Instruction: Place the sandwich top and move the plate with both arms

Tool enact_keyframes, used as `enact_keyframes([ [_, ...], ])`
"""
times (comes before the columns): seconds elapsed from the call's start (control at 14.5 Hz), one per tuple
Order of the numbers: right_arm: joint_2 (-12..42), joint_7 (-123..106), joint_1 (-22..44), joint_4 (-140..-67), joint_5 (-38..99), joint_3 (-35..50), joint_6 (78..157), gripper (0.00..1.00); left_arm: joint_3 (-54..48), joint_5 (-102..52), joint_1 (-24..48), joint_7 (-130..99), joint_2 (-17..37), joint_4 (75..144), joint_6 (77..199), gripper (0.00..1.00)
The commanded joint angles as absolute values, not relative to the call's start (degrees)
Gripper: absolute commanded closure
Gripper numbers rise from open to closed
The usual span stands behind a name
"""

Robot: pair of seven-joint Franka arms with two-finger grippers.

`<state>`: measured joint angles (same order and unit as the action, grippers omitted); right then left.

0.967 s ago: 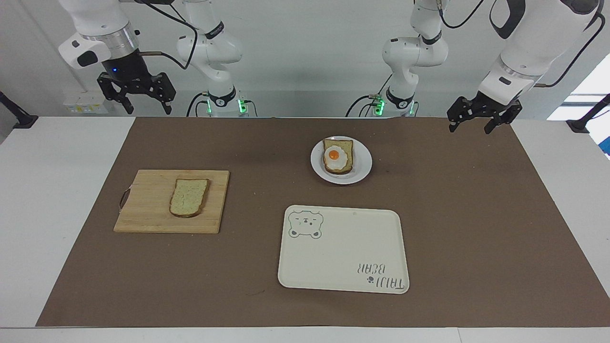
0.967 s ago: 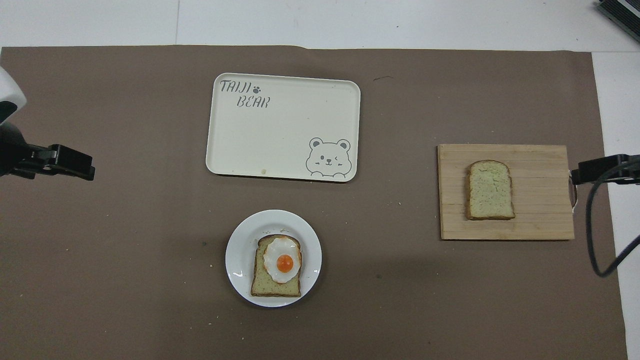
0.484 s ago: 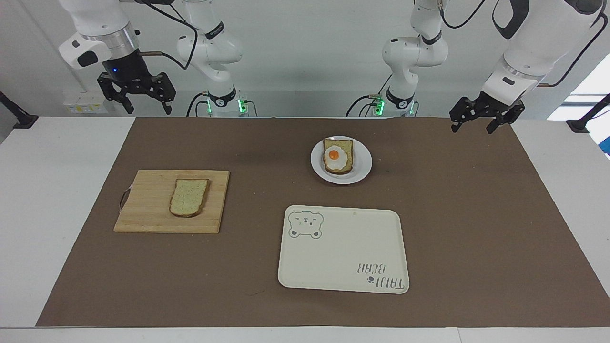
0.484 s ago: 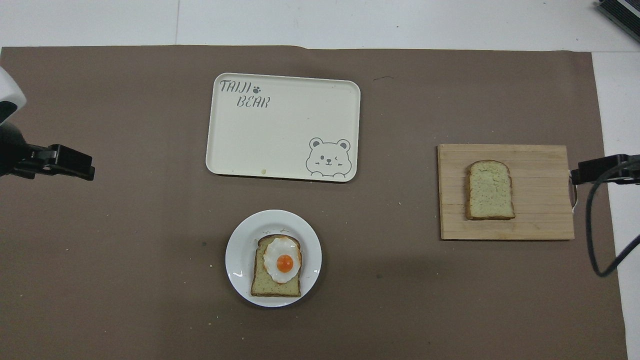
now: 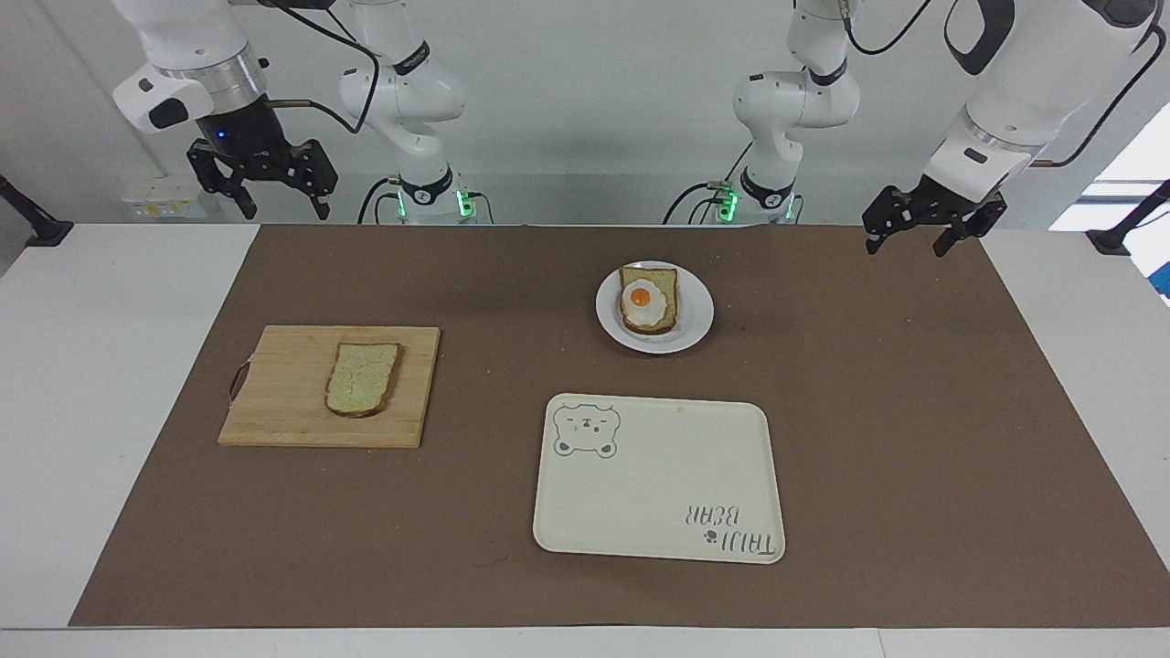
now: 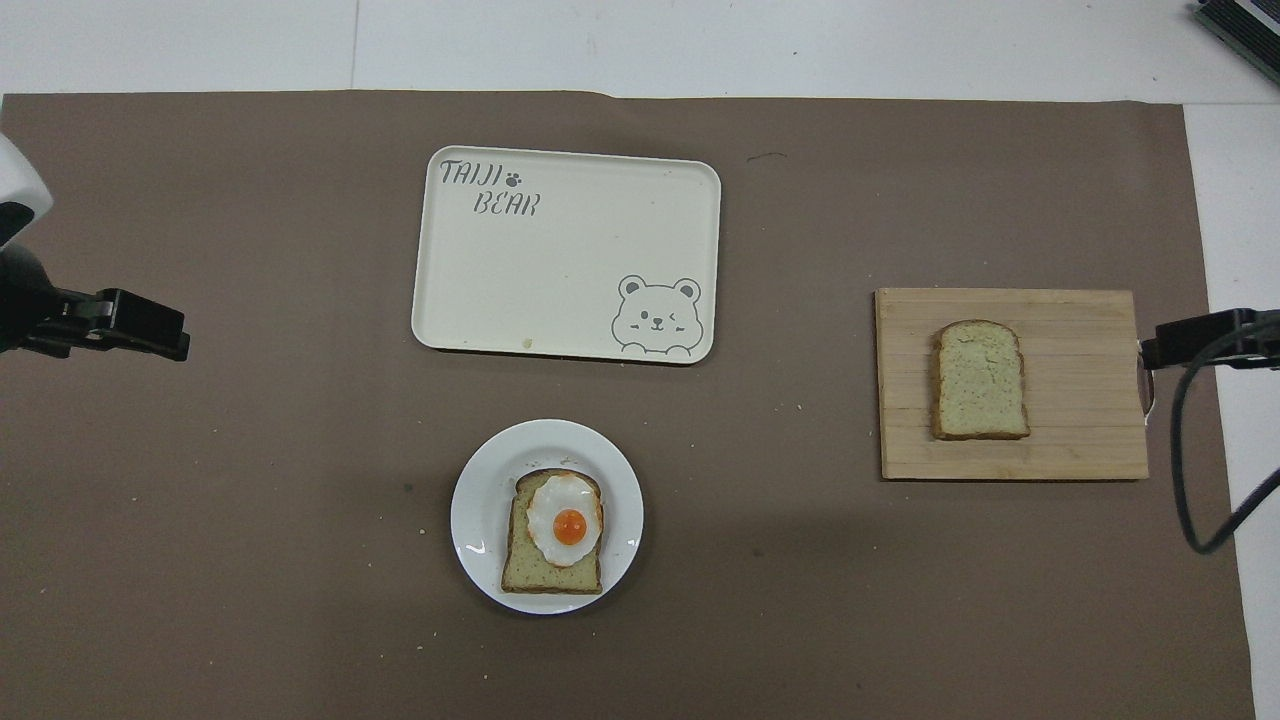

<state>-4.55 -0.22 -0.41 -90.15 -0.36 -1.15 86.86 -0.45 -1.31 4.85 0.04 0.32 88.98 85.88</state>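
Observation:
The sandwich top [image 5: 363, 377], a plain bread slice, lies on a wooden cutting board [image 5: 283, 402] toward the right arm's end; it also shows in the overhead view [image 6: 980, 380]. The small white plate [image 5: 696, 322] [image 6: 480, 500] lies nearer to the robots than the tray and holds a bread slice with a fried egg [image 5: 647, 302] [image 6: 560, 530]. My right gripper [image 5: 283, 206] [image 6: 1180, 345] hangs open and empty, high over the mat's edge at the cutting board's end. My left gripper [image 5: 905, 245] [image 6: 150, 335] hangs open and empty over the mat at its own end.
A cream rectangular tray with a bear print [image 5: 658, 484] [image 6: 560, 270] lies farther from the robots than the plate. A brown mat [image 5: 914, 411] covers most of the white table.
My left gripper has not moved. The right gripper, bread, plate and tray have not moved.

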Motion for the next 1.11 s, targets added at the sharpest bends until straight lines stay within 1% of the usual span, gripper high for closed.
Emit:
enact_keyframes([
  [0.0,-4.8,-1.0,-1.1,-90.7,0.0,-0.8,87.5,0.0,-1.0,-0.8,4.0,0.4,-0.7,90.1,85.7,0.0],
  [0.9,-4.9,-0.8,-1.1,-91.0,0.2,-0.8,88.1,0.0,-1.0,-0.8,4.0,0.4,-0.7,90.1,85.7,0.0],
  [1.04,-5.2,-1.1,-1.1,-92.0,0.4,-0.8,88.7,0.0,-1.0,-0.8,4.0,0.5,-0.6,90.1,85.7,0.0],
])
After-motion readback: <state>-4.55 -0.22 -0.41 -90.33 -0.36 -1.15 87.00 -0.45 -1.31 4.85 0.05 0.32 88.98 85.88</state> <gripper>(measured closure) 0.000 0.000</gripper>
